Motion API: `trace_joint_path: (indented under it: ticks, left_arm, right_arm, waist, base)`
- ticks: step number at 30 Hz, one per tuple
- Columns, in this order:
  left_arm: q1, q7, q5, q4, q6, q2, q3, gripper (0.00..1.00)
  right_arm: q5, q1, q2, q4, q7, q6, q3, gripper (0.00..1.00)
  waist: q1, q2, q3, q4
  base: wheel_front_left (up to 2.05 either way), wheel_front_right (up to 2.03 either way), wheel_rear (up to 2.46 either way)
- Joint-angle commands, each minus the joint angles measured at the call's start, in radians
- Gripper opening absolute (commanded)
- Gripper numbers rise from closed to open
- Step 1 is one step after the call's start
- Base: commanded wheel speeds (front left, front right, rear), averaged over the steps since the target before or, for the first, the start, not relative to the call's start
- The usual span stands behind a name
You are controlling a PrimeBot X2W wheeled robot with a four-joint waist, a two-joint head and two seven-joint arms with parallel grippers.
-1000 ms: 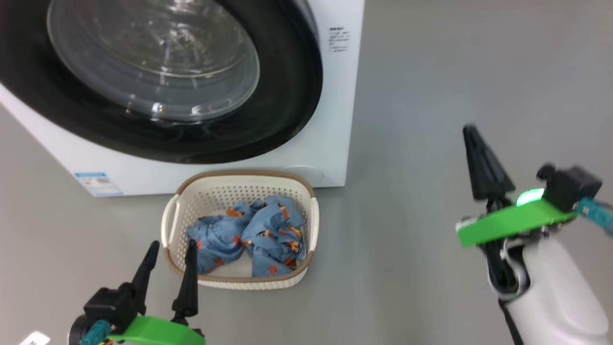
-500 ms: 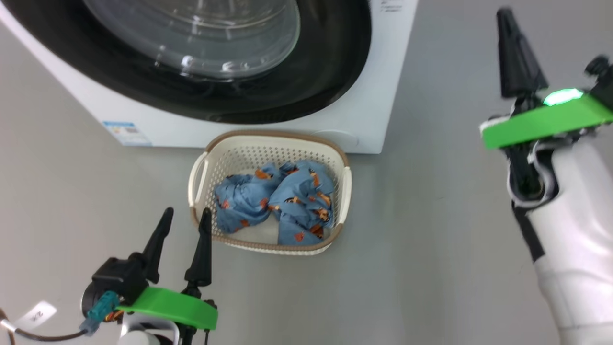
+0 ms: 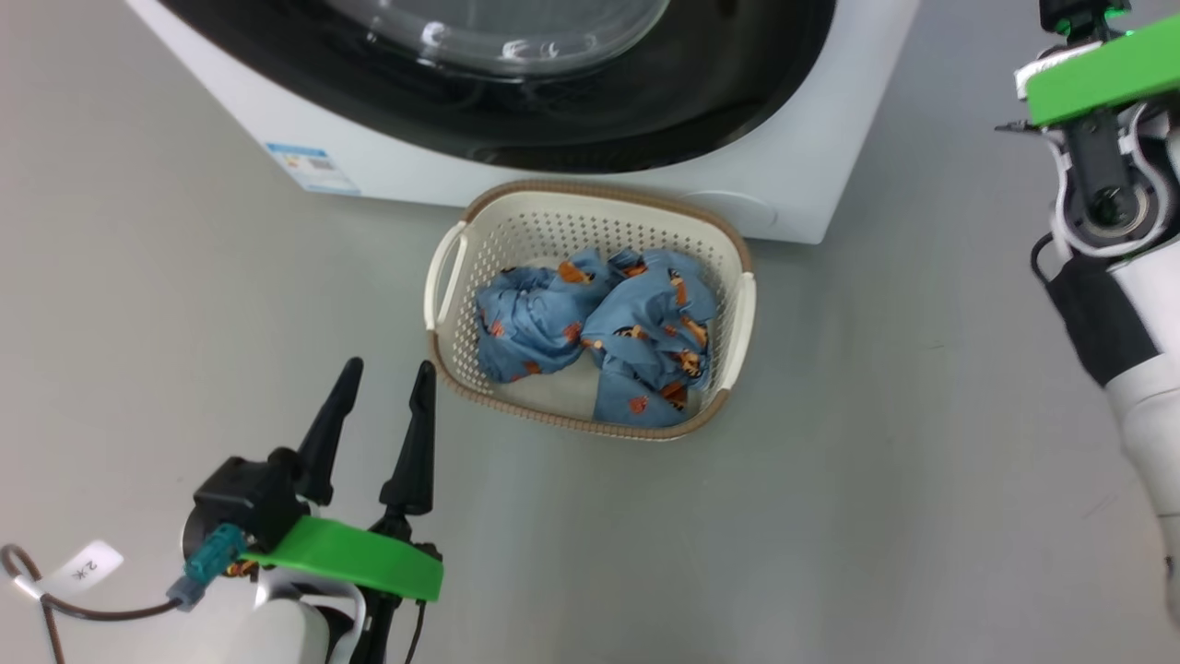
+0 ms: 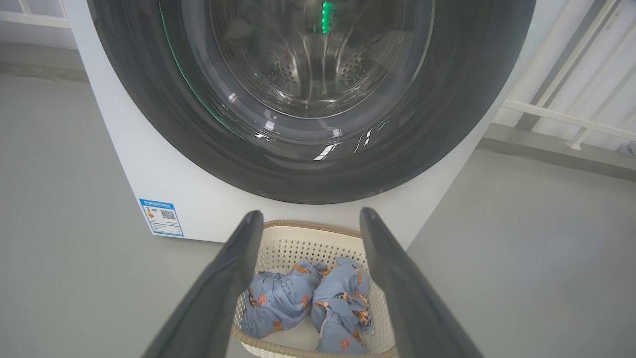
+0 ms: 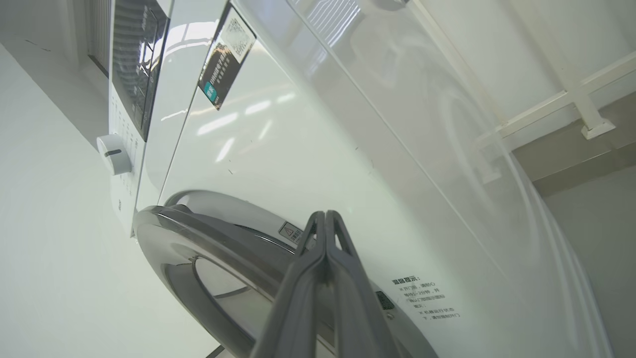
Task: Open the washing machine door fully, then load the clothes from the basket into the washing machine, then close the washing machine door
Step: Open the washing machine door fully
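Head view: the basket [image 3: 553, 231] stands on the grey floor [image 3: 876, 461], its far rim just below the front of the washing machine [image 3: 415, 166]. In it lie the clothes [image 3: 599, 327], two crumpled light-blue garments with orange and brown figures. They rest side by side and touch in the middle, one toward the left handle and one toward the right. Bare cream bottom shows at the near edge. The washing machine door [image 3: 737, 101] is ajar, its glossy black rim standing off the white front and its glass bowl bulging outward. A small blue label [image 3: 311, 166] sits low on the front, left of the basket.

The left jaws stand wide apart and hold nothing. Their dark fingers [image 3: 417, 433] point up the picture near the basket's near left corner, apart from it. In the left wrist view the basket and clothes show between those fingers.

The right jaws are pressed together with nothing between them. In the right wrist view their fingers [image 5: 303, 298] point at the machine's front, just beside the door's rim; whether the tips touch it I cannot tell.
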State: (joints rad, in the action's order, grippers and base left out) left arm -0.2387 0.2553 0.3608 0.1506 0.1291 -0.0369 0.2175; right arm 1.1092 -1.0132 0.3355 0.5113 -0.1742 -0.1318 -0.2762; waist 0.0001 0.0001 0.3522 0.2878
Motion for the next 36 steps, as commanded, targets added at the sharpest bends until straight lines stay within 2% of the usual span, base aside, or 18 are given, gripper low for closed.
trace_joint_path:
  ticks: [1,7,15,25,36]
  left_arm:
    - [-0.031,0.006,0.011,-0.029,0.002,-0.014,-0.028,1.00]
    - [-0.046,0.006,0.024,-0.033,0.002,-0.013,-0.018,1.00]
    - [-0.065,0.006,0.035,-0.034,0.002,-0.013,-0.001,1.00]
    - [-0.088,0.006,0.047,-0.040,0.002,-0.013,0.025,1.00]
    - [-0.104,0.006,0.069,-0.049,0.002,-0.013,0.042,1.00]
  right_arm:
    - [0.052,-0.018,0.004,-0.023,0.030,0.001,-0.021,0.00]
    - [0.279,-0.069,0.064,-0.023,0.199,0.001,-0.050,0.00]
    - [0.463,-0.133,0.085,0.000,0.422,0.001,-0.056,0.00]
    - [0.494,-0.219,0.072,0.058,0.555,0.001,-0.076,0.00]
    - [0.470,-0.305,0.053,0.115,0.591,0.001,-0.091,0.00]
  waist:
    - [-0.0001,-0.0001,0.029,0.028]
    - [-0.0001,-0.0001,0.061,0.046]
    - [-0.0001,-0.0001,0.100,0.056]
    - [-0.0001,-0.0001,0.133,0.071]
    - [-0.0001,-0.0001,0.170,0.093]
  base:
    - [0.00,0.00,0.00]
    - [0.00,0.00,0.00]
    - [0.00,0.00,0.00]
    - [0.00,0.00,0.00]
    - [0.00,0.00,0.00]
